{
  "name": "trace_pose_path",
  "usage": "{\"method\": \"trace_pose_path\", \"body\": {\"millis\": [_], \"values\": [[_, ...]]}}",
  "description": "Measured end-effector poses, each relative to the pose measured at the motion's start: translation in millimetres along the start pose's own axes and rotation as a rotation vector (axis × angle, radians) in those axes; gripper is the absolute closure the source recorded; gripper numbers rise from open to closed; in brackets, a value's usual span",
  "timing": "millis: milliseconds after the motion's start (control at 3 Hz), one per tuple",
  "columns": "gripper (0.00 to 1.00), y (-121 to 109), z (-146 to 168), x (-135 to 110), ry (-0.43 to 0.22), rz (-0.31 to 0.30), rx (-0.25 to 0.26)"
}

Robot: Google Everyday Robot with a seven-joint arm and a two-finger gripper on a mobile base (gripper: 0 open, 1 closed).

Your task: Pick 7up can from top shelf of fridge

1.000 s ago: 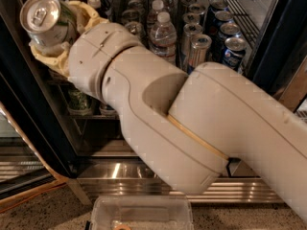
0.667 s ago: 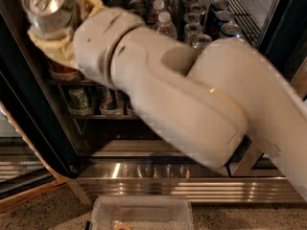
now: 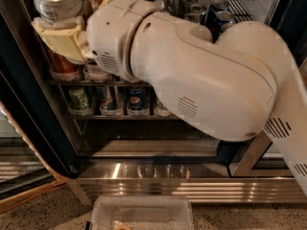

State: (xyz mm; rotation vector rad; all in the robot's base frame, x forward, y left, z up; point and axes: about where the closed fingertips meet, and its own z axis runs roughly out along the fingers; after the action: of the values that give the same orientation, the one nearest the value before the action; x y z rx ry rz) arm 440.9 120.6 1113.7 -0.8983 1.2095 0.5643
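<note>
My gripper (image 3: 64, 20) is at the upper left, with its yellowish fingers (image 3: 60, 40) closed around a silvery 7up can (image 3: 57, 1) with a plain silver top. The can is held upright in front of the fridge's dark left frame (image 3: 29, 80), level with the top shelf (image 3: 72, 82). My big white arm (image 3: 192, 75) crosses the view and hides most of the top shelf. An orange-red can (image 3: 61, 63) stands on that shelf just below the gripper.
The lower wire rack (image 3: 115, 115) holds a green can (image 3: 79, 99) and Pepsi cans (image 3: 138, 99). Dark blue cans (image 3: 223, 18) stand at the upper right. The shiny steel base (image 3: 158, 176) runs along the bottom. A clear plastic bin (image 3: 141, 213) sits on the floor in front.
The arm has swung right and closer to the camera, carrying the can upward and slightly right. The can stays gripped.
</note>
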Motion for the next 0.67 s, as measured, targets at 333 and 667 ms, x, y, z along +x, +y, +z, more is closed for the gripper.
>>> {"method": "trace_pose_path", "body": {"millis": [333,667], "values": [[1.00,-22.3,-26.7,-21.1,-0.001,0.125,-0.075],[1.00,-14.3,-67.8,-27.1,0.078,0.263,-0.155]]}}
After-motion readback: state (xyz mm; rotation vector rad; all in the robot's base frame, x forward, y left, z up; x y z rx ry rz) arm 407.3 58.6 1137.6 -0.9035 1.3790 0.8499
